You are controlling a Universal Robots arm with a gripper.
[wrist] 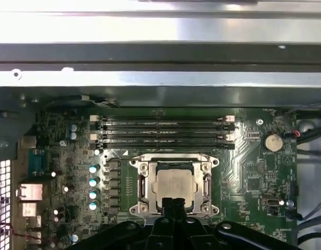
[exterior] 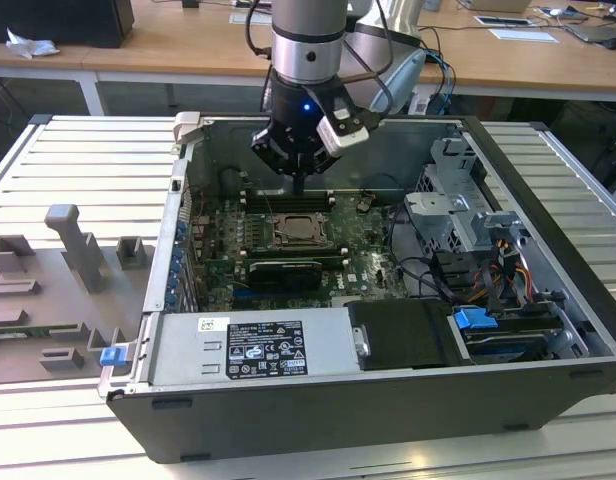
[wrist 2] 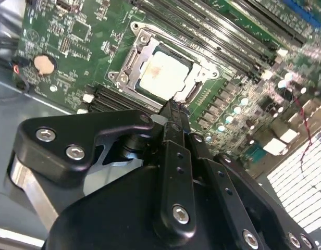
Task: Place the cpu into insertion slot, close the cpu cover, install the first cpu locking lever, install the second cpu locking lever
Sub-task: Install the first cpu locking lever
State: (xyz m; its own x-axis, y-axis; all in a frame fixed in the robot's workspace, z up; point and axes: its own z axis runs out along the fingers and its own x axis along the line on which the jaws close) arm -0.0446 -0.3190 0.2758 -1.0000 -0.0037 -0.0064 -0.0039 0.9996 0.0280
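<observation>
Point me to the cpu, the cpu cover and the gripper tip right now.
cpu [wrist: 173, 186], first wrist view, middle of its pale metal face.
cpu cover [wrist: 142, 183], first wrist view, one side bar of the metal frame.
gripper [wrist 2: 171, 108], second wrist view, tip of the fingers by the socket edge.

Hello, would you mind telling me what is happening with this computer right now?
A robot arm is working inside an open computer case. The cpu already sits in the insertion slot on the green motherboard, with the cpu cover lying flat around it. The end effector hangs at the socket's edge, fingers together, holding nothing.
</observation>
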